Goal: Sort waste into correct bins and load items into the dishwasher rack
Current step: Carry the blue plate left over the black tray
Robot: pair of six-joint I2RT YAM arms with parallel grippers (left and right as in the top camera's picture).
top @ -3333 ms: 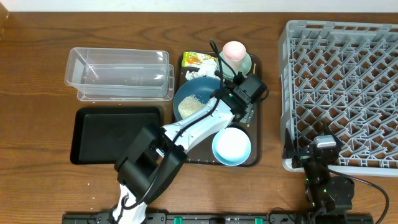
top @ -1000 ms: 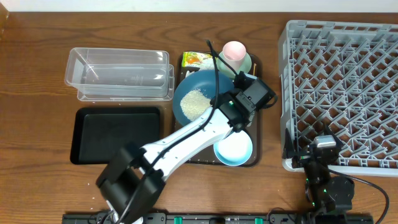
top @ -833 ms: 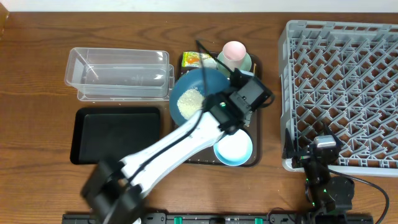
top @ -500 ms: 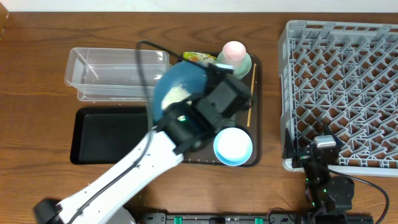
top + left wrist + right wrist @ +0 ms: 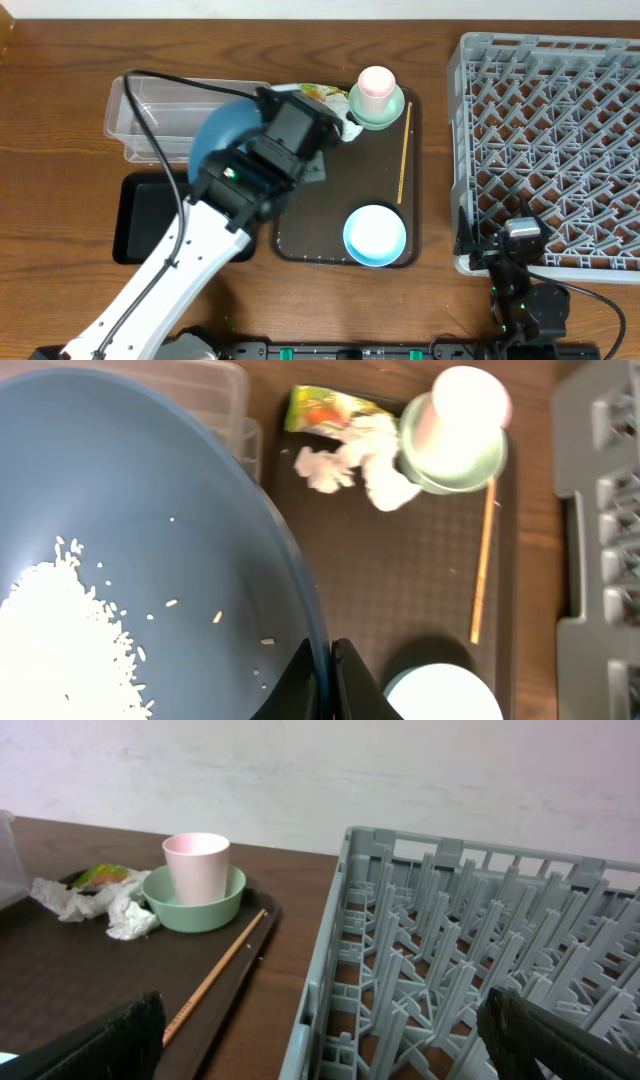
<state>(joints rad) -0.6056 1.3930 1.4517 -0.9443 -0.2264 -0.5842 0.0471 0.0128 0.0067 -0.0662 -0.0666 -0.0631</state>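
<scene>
My left gripper is shut on the rim of the large dark blue bowl, which holds a heap of white rice. The overhead view shows the bowl held up over the right end of the clear tub, above the black tray. Tissue wads and a green-and-yellow wrapper lie beside the mint dish with the pink cup in it. My right gripper stands open at the dishwasher rack's near corner.
The dark brown serving tray carries the small light blue bowl and the thin wooden stick along its right side. My left arm crosses the black tray's right end.
My left arm lifted the dark blue bowl off the brown tray and carried it left, over the clear tub's right end. The right arm has not moved.
</scene>
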